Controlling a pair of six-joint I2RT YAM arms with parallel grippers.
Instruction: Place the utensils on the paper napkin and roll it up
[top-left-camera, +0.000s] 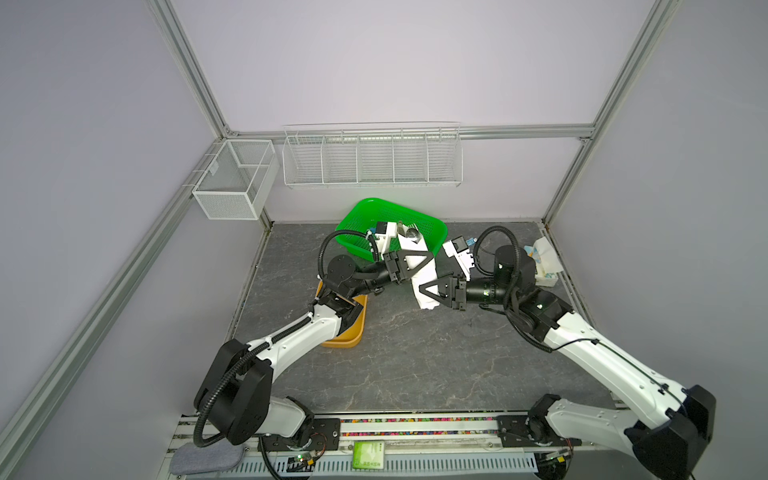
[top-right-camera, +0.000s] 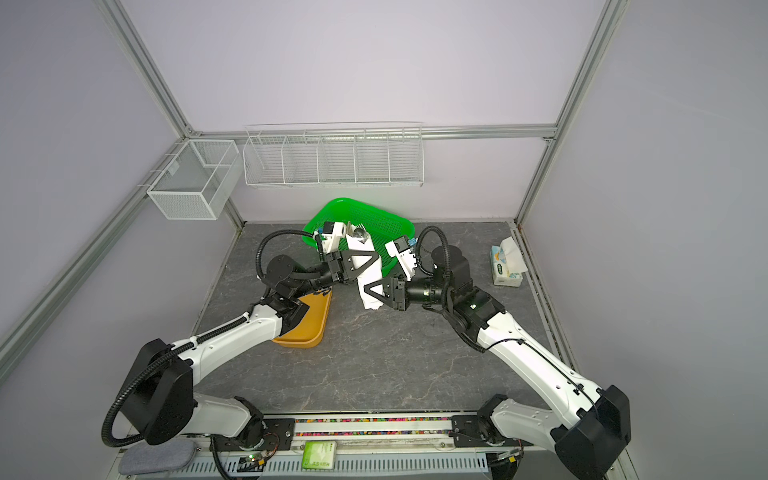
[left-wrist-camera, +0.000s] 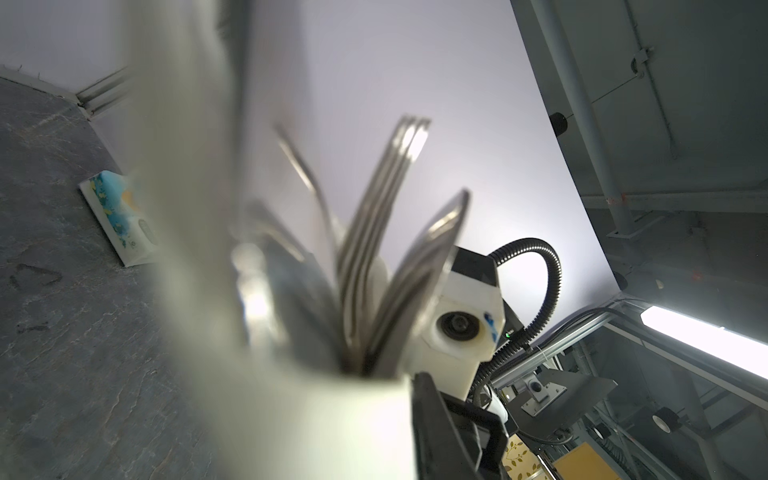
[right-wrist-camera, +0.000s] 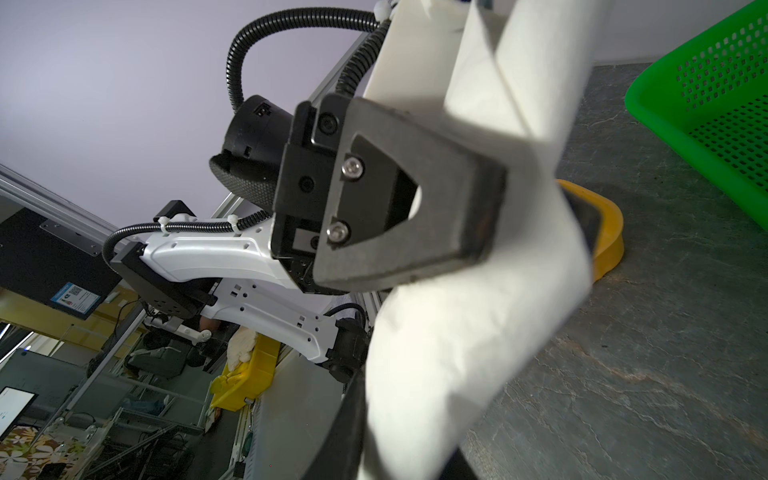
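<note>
The paper napkin (top-left-camera: 423, 273) (top-right-camera: 369, 275) is rolled into a white tube round the utensils and hangs tilted above the table. Shiny spoon and fork ends of the utensils (top-left-camera: 411, 235) (top-right-camera: 359, 236) (left-wrist-camera: 386, 199) stick out of its upper end. My left gripper (top-left-camera: 422, 259) (top-right-camera: 372, 259) (left-wrist-camera: 332, 436) is shut on the upper part of the roll, pinching it in. My right gripper (top-left-camera: 428, 293) (top-right-camera: 372, 293) (right-wrist-camera: 399, 449) is shut on the lower part of the napkin (right-wrist-camera: 457, 353), just under the left fingers (right-wrist-camera: 415, 199).
A green basket (top-left-camera: 432, 226) (top-right-camera: 332, 208) stands right behind the roll. A yellow tray (top-left-camera: 349, 336) lies under the left arm. A blue-and-white tissue pack (top-left-camera: 544, 262) (top-right-camera: 507, 266) sits at the table's right edge. Wire racks (top-left-camera: 372, 158) hang on the back wall.
</note>
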